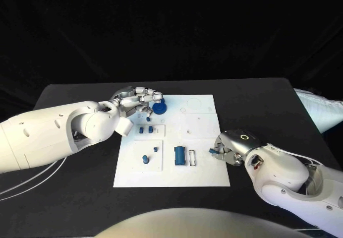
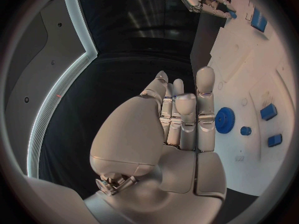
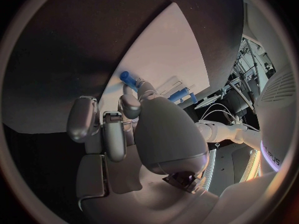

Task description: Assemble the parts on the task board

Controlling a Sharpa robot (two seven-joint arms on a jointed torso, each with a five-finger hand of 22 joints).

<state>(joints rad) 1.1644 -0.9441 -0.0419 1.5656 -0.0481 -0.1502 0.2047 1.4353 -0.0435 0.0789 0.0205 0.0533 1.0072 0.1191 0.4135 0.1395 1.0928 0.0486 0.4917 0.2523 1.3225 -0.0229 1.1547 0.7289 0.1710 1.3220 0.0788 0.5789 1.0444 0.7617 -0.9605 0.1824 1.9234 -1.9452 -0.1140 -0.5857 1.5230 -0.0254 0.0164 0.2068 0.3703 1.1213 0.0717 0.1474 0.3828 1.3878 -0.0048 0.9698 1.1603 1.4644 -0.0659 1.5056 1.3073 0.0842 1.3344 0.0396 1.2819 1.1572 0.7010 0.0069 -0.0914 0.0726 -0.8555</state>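
Midway, seemingly: the right hand (image 1: 227,148) is pinching a small blue peg (image 3: 128,76) in its fingers at the white rectangular task board (image 1: 203,106), while the left hand (image 1: 136,99), fingers bent and partly closed, is hovering beside a blue toothed gear (image 2: 224,120); several parts are lying unplaced.

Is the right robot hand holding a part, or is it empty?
Holding. The right robot hand pinches a small blue part at its fingertips, at the task board's edge.

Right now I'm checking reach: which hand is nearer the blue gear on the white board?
Left. The left hand sits right beside the blue gear at the board's far end; the right hand is at the near right edge, pinching a small blue piece.
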